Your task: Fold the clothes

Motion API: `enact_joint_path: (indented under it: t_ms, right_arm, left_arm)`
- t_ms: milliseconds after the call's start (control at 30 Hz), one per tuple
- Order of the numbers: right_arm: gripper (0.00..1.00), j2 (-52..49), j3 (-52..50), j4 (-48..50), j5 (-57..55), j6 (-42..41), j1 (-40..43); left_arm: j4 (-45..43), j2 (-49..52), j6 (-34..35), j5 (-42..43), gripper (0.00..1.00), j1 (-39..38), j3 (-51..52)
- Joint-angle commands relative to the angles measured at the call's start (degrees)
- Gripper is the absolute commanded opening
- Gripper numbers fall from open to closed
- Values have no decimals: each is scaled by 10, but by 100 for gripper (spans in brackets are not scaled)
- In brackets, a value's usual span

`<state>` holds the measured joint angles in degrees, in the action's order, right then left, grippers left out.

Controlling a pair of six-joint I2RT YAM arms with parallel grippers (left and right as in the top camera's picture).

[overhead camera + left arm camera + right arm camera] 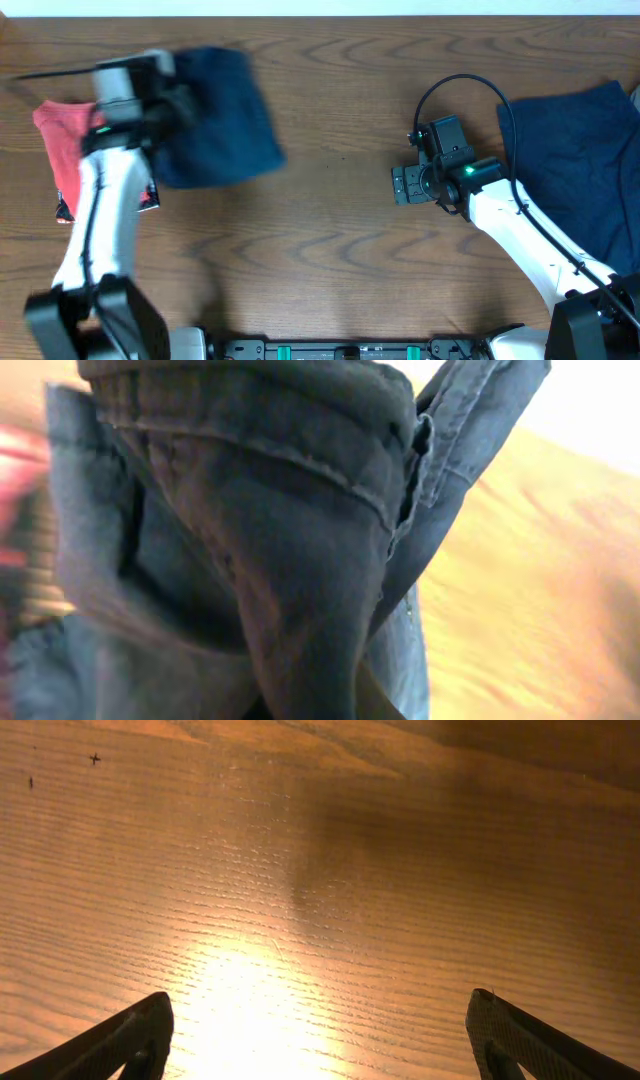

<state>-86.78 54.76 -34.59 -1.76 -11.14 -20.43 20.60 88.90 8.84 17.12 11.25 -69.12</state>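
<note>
Gripped a bunched navy garment (225,125) in the left gripper (178,100) at far left, beside a red cloth (60,140), creased denim and stitched hem crowding the jaws, and held the right gripper (403,185) wide open over the table (330,250), well apart from a second garment (570,150) lying at right.

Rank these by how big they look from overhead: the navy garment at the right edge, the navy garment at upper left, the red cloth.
1. Right navy garment, though cropped by the frame.
2. Left navy garment.
3. Red cloth, partly hidden by the left arm.
</note>
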Motion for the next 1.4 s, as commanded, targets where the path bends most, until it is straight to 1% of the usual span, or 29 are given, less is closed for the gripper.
enact_joint_path:
  t_ms: [0, 133, 233, 367, 467, 600, 700, 767, 833, 967, 1000, 1133, 1200, 1367]
  right_arm:
    - [92, 3, 8, 0, -8, -9, 5]
    - [92, 3, 8, 0, -7, -9, 5]
    - [92, 3, 8, -2, -8, -9, 5]
    - [92, 3, 8, 1, -8, -9, 5]
    - [91, 3, 8, 0, -8, -9, 5]
    - [91, 3, 8, -2, -8, -9, 5]
    - [91, 3, 8, -8, -8, -8, 5]
    - [91, 3, 8, -11, -8, -8, 6]
    - [91, 3, 8, -10, -8, -8, 9]
    - [91, 3, 8, -13, -8, -8, 10]
    - [91, 3, 8, -15, -8, -8, 10]
    - [92, 3, 8, -21, -10, -8, 10]
    - [92, 3, 8, -21, -14, -8, 10]
    - [92, 3, 8, -25, -14, -8, 10]
  left_arm:
    - [-19, -18, -50, -77, 6, 63, -4]
    - [-63, -6, -52, -77, 6, 133, -4]
    - [-65, 0, -51, -55, 6, 162, -4]
    - [-47, 5, -31, 33, 6, 169, -3]
    - [-53, 10, -12, 94, 6, 161, -3]
    - [-60, 11, -1, 128, 6, 134, -3]
    - [-31, 11, 20, 130, 6, 107, -3]
    - [-12, 11, 35, 134, 6, 82, 3]
    - [-3, 11, 43, 158, 6, 54, 13]
    - [-3, 11, 45, 199, 6, -2, 23]
    - [-3, 11, 54, 200, 6, -14, 23]
    - [2, 11, 96, 200, 6, -63, 27]
    - [1, 11, 104, 195, 6, -84, 41]
    - [-28, 11, 129, 98, 6, -118, 105]
